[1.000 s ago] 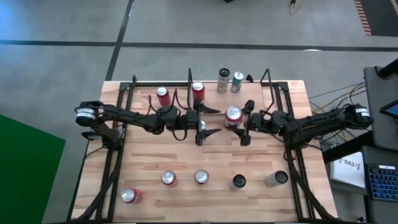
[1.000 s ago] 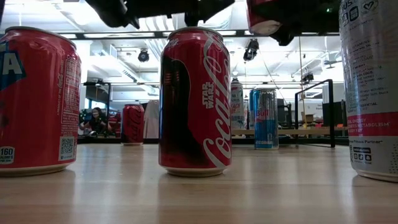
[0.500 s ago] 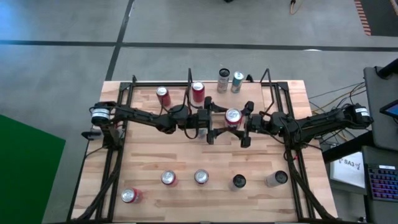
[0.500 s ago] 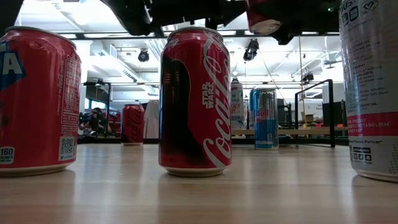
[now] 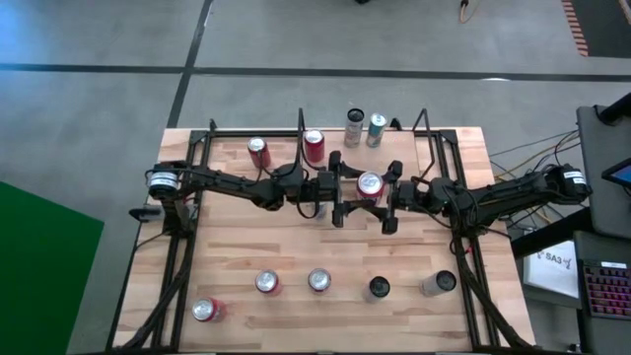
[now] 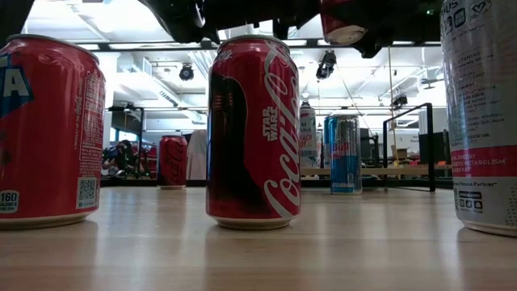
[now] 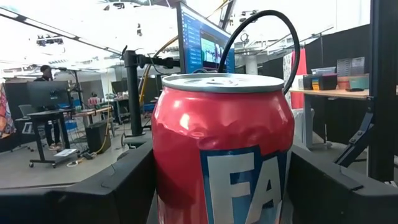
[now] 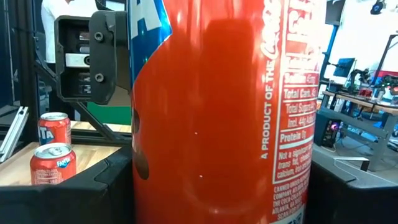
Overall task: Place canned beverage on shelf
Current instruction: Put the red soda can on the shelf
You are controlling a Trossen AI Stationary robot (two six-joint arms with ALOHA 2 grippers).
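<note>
Above the plank tabletop (image 5: 246, 325), both arms' jaws bracket one red can (image 5: 370, 183): right gripper (image 5: 392, 197) clamped on it, left gripper (image 5: 337, 187) with fingers either side of it, though whether they've closed is unclear. Left should grip firmly before right lets go, then carry it to the shelf (image 5: 281, 148).

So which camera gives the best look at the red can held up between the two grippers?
The left wrist view: the red Fanta can shows its silver lid and dented shoulder. The right wrist view fills with its side label; the high view shows only its top; the low view catches its bottom edge.

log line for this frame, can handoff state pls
phase: mid-air handoff | right gripper: shut on red can | left gripper: fingers either side of same can, closure unclear | shelf: two red cans on it
</note>
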